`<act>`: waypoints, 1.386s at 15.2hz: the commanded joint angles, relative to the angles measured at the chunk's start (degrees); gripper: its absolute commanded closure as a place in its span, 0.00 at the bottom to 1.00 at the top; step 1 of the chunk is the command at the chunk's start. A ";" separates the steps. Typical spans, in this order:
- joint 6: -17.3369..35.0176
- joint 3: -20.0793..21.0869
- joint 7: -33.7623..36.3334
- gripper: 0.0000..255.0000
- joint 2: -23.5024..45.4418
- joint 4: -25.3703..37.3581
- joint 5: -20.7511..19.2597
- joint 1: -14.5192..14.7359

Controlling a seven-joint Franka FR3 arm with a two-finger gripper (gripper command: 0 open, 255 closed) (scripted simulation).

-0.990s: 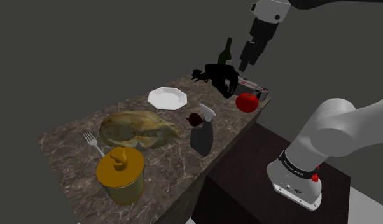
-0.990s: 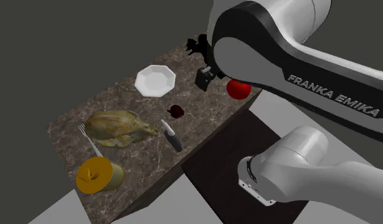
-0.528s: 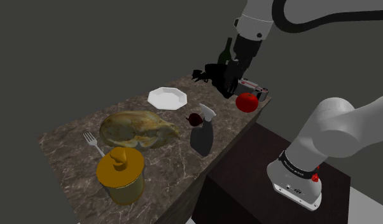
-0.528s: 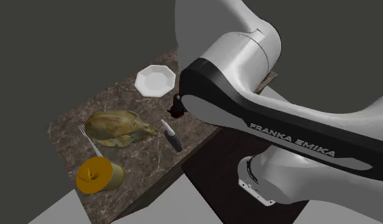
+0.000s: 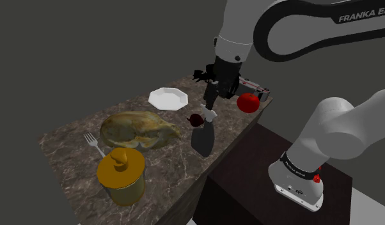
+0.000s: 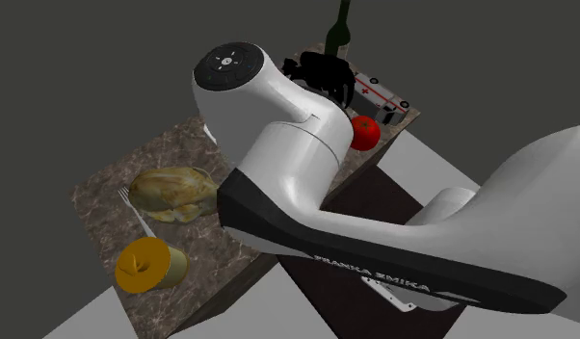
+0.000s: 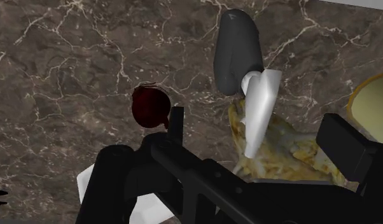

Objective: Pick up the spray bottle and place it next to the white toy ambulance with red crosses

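In the shoulder view, the yellow lidded pot [image 5: 121,176] stands at the near end of the brown marble tabletop [image 5: 70,156]. The golden roast chicken [image 5: 137,130] is behind it, the silver fork [image 5: 93,144] to the chicken's left and the white octagonal plate [image 5: 167,98] farther back. Right of the chicken, near the table's edge, sits the dark grey spray bottle with a white head [image 5: 203,137], with the small dark red fruit [image 5: 197,119] just beside its head. At the far corner are the red tomato [image 5: 249,102], the white toy ambulance with red crosses [image 5: 258,89] just behind it, and the black tangled figure [image 5: 199,75] to their left.

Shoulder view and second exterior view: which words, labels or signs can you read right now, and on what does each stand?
"FRANKA EM", cut off by the picture's edge: on the dark band of the white arm.
"FRANKA EMIKA": on the arm's long black link.
Red cross marks, no words: on the white toy ambulance.
Pale marking on the dark base ring: too small to read.
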 commanded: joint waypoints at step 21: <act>8.12 2.91 1.80 1.00 3.57 -4.53 1.19 0.75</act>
